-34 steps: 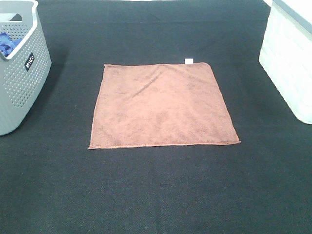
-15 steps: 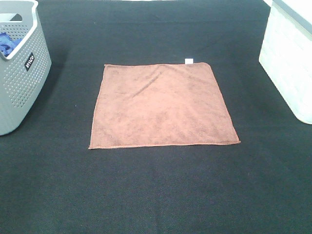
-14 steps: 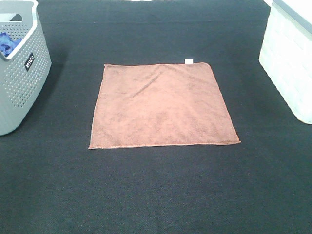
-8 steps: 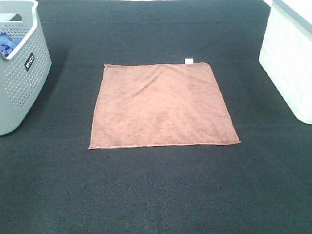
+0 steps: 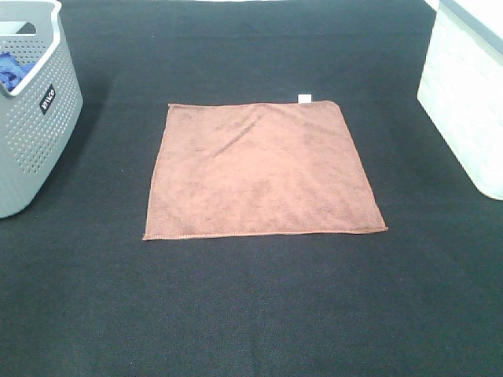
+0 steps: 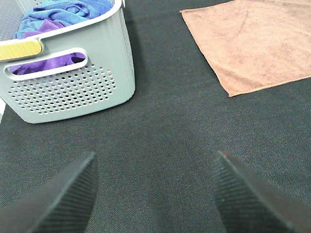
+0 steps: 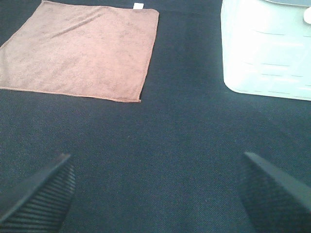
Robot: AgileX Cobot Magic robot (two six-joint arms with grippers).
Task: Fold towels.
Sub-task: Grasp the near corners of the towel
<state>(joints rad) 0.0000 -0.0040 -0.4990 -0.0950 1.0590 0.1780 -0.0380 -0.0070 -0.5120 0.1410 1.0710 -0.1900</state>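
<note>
Exterior high view shows a reddish-brown towel lying flat and fully spread on the black tabletop, roughly in the middle of the work area. Its stitched hem runs along all four edges, and a faint diagonal crease crosses the upper left part of the cloth. A small white tag sticks out from the far edge, close to the far right corner. The near edge looks wider than the far edge.

A grey perforated basket stands at the left side, well apart from the towel, with a small dark label on its wall and a blue cloth showing inside. A white bin stands at the right side, also well apart from the towel.

From the left wrist camera, the left gripper hangs over bare tabletop with its two dark ribbed fingers partly open and nothing between them. The basket is just beyond it, holding the blue cloth and a purple cloth, and a corner of the towel lies further off to the side.

From the right wrist camera, the right gripper likewise hangs over bare tabletop, its fingers spread wide and holding nothing. The towel and the white bin lie beyond it, neither touched.
</note>
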